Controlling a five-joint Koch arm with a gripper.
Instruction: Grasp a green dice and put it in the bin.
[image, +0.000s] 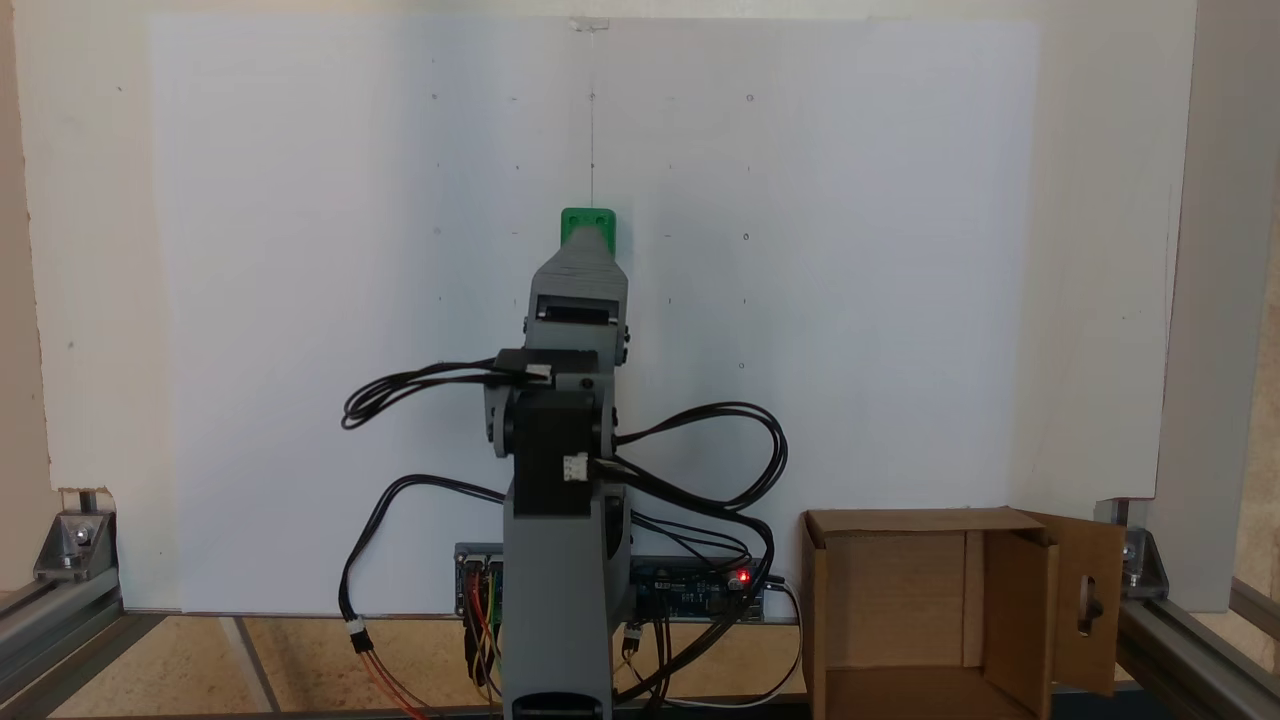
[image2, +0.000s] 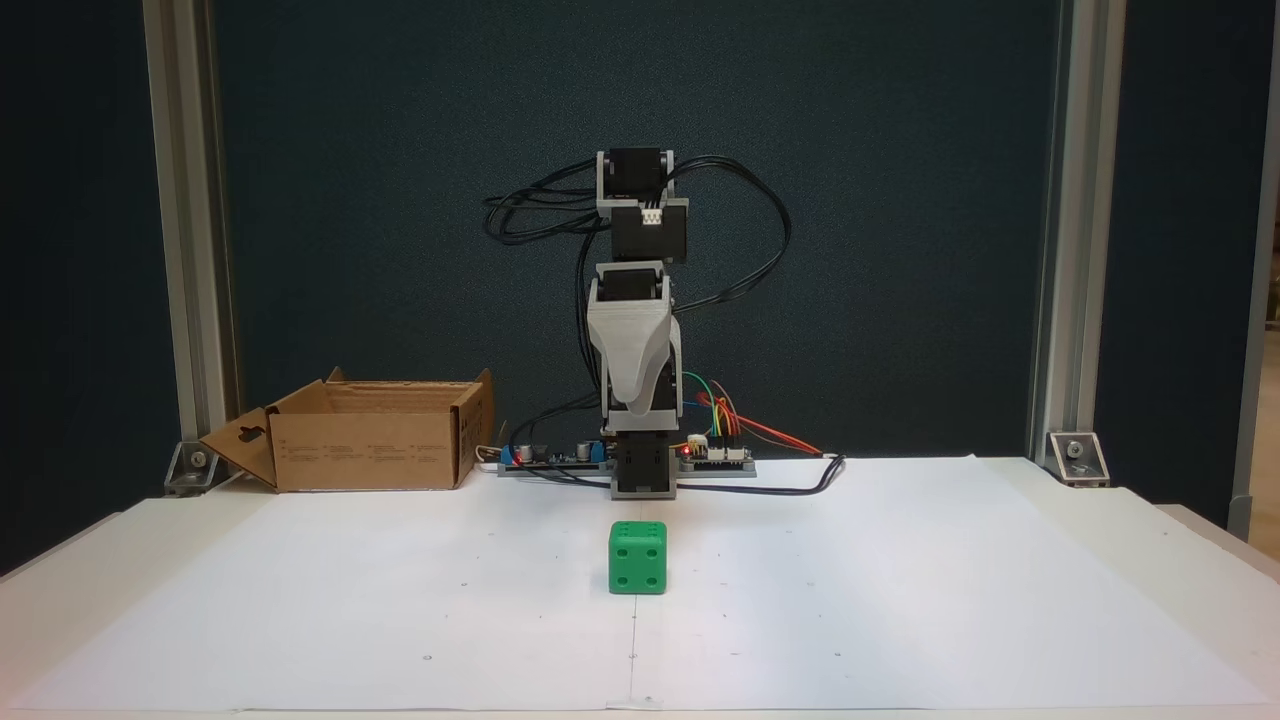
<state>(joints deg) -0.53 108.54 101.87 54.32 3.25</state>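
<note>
The arm (image2: 636, 300) stands folded upright — its tool (image2: 640, 400) pointing downward, jaw state not discernible.

One green dice (image2: 637, 557) sits on the paper, its top poking out past the arm in a fixed view (image: 588, 227). One cardboard bin (image2: 372, 449) stands open (the slotted flap hangs off one side), seen in both fixed views (image: 905, 600). One arm (image2: 634, 340). One white paper sheet (image2: 900, 600). Two corner brackets (image2: 1076, 457) show at the frame's feet, and two circuit boards (image2: 715, 455) behind the base.
</note>
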